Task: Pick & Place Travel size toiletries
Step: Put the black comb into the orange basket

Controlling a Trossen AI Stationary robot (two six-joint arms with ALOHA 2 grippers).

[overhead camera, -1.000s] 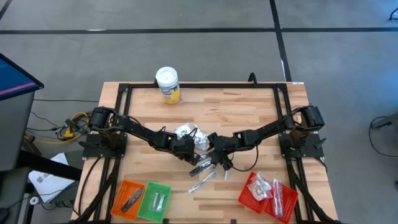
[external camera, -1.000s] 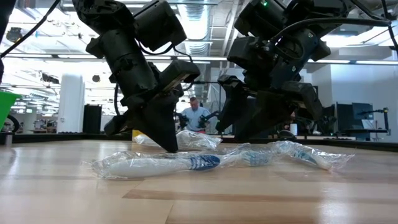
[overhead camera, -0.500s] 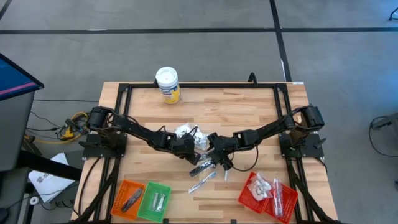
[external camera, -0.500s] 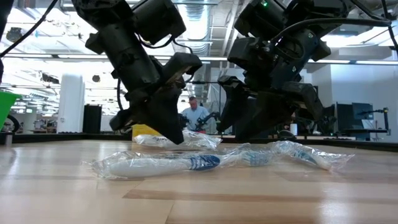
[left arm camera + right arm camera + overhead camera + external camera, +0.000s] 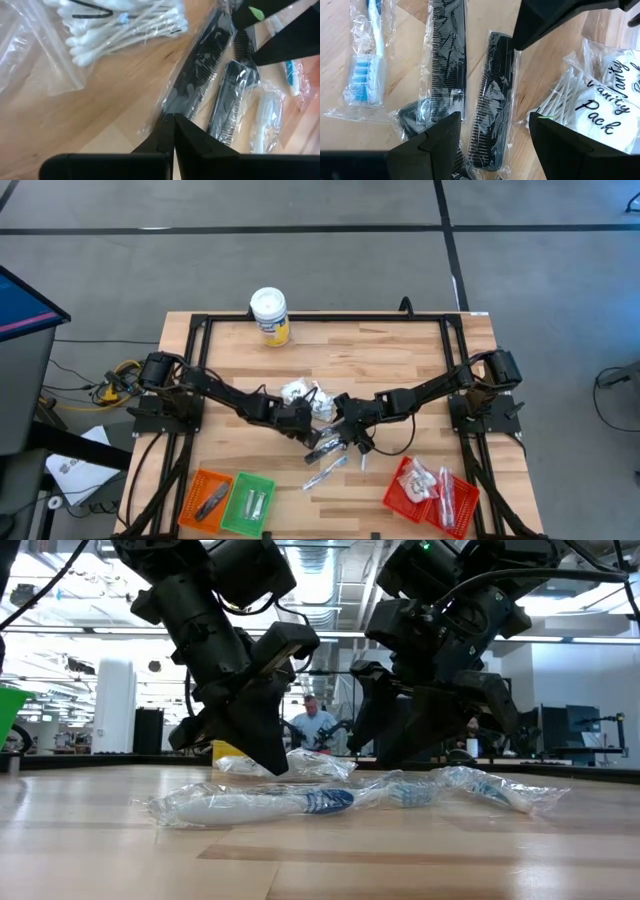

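Your left gripper (image 5: 173,131), fingers together, is just above a wrapped comb (image 5: 197,85) mid-table; the right gripper (image 5: 492,135) hovers, fingers apart. Slippery wrapping may skid or snag neighbouring combs.

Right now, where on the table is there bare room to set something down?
Bare wood lies right of the yellow canister along the far edge, and between the green basket and red basket. The centre is crowded with wrapped combs and both claws.
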